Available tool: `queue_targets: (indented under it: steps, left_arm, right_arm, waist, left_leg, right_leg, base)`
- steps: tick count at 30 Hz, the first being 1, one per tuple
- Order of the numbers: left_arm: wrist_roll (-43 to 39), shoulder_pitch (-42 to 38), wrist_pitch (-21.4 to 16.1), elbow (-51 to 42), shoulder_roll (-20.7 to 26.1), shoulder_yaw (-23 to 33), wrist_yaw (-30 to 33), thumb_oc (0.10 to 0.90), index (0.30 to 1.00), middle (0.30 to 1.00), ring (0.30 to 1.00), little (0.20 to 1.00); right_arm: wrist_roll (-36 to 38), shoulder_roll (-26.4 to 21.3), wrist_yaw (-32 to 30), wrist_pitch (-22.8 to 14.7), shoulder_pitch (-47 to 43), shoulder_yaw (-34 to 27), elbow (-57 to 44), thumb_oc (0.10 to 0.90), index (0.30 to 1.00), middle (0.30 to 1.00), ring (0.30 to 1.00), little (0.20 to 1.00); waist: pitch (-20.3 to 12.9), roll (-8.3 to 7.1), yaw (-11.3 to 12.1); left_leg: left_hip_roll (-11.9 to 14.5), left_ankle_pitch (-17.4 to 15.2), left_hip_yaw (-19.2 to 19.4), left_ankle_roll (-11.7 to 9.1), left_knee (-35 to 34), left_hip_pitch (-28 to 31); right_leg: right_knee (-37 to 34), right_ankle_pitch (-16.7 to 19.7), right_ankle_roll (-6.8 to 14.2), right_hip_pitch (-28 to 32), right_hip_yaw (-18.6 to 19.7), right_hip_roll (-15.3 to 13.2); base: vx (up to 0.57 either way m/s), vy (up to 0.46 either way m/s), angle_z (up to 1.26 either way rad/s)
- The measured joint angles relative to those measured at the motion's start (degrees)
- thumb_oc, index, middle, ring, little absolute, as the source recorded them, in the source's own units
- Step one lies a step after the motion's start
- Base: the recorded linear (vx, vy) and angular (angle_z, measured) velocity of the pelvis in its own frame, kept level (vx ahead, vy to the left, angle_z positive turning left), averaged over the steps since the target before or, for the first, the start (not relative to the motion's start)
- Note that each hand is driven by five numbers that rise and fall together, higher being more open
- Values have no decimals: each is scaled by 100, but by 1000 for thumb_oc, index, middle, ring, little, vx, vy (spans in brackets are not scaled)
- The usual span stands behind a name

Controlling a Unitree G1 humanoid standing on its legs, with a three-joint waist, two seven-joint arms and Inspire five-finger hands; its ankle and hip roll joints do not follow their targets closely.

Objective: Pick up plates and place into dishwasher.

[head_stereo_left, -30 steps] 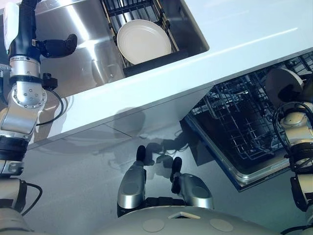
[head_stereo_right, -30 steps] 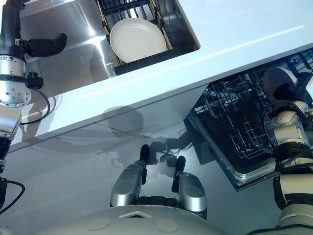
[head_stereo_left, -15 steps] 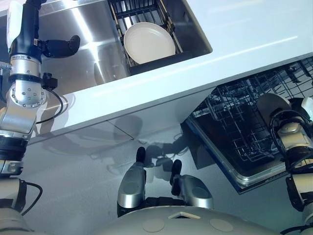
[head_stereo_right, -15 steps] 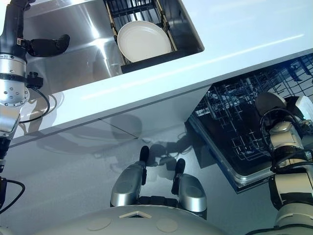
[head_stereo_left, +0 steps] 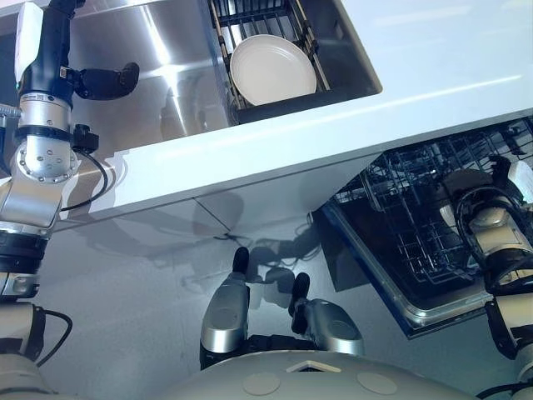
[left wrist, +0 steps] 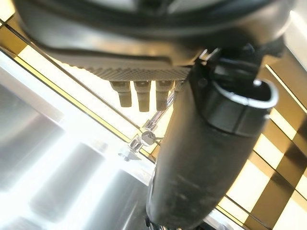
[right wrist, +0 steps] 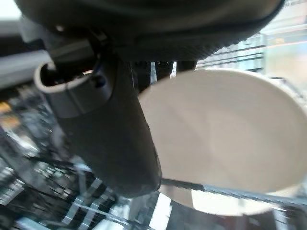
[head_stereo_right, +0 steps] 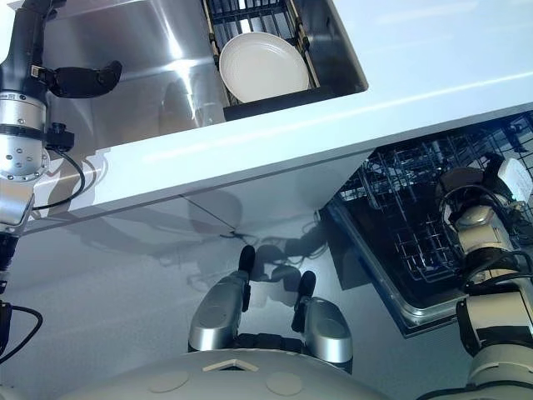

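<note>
A cream plate [right wrist: 225, 134] is at my right hand [right wrist: 110, 120], which is opening to let it go. That hand [head_stereo_right: 463, 182] sits low among the wires of the dishwasher's pulled-out rack [head_stereo_left: 408, 225] at the right, and from the head views the plate is mostly hidden behind it. A second cream plate [head_stereo_left: 273, 69] lies in the black rack [head_stereo_left: 250, 17] inside the steel sink [head_stereo_left: 158, 83]. My left hand [head_stereo_left: 104, 81] hovers over the sink's left side, well left of that plate, thumb out and holding nothing.
A white countertop [head_stereo_left: 433, 75] runs between the sink and the dishwasher below it. The dishwasher's open door edge [head_stereo_left: 391, 283] juts out over the grey floor [head_stereo_left: 125, 292]. A wall of yellow and dark tiles [left wrist: 283, 158] rises behind the sink.
The camera has shifted, sliding the scene right. My right hand has lowered the plate from above the dishwasher rack down in among its wires. The left hand stays put.
</note>
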Motion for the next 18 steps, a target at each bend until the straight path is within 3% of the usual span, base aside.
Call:
queue_targets:
  steps: [6,12,18]
  left_arm:
    - [42,98,-1,-280,-6,71,4,800,900,900,900,900]
    - [58,167,0,-429,-46,412,10,800,900,900,900,900]
    - [52,305,15,-450,-56,568,-55,800,900,900,900,900]
  right_arm:
    - [432,12,-484,-159,186,-636,-1152,800,900,900,900,900]
    - [420,13,-526,-182,422,-1156,-1805,800,900,900,900,900]
    - [641,46,-454,-279,1033,-1351,-2627,800,900,900,900,900]
  waist:
    - [-24,-44,-36]
    - [-63,-107,-294]
    - [-493,-227,-519]
  left_leg:
    - [6,-1,187,33,-98,137]
    - [4,1,422,74,-240,310]
    - [5,-54,674,104,-373,470]
  right_leg:
    - [25,-7,18,-8,187,-25]
    - [91,-17,47,-49,388,-69]
    - [83,-43,84,-75,636,-90]
  base:
    - [31,89,-13]
    - [-16,94,-20]
    - [-49,103,-22]
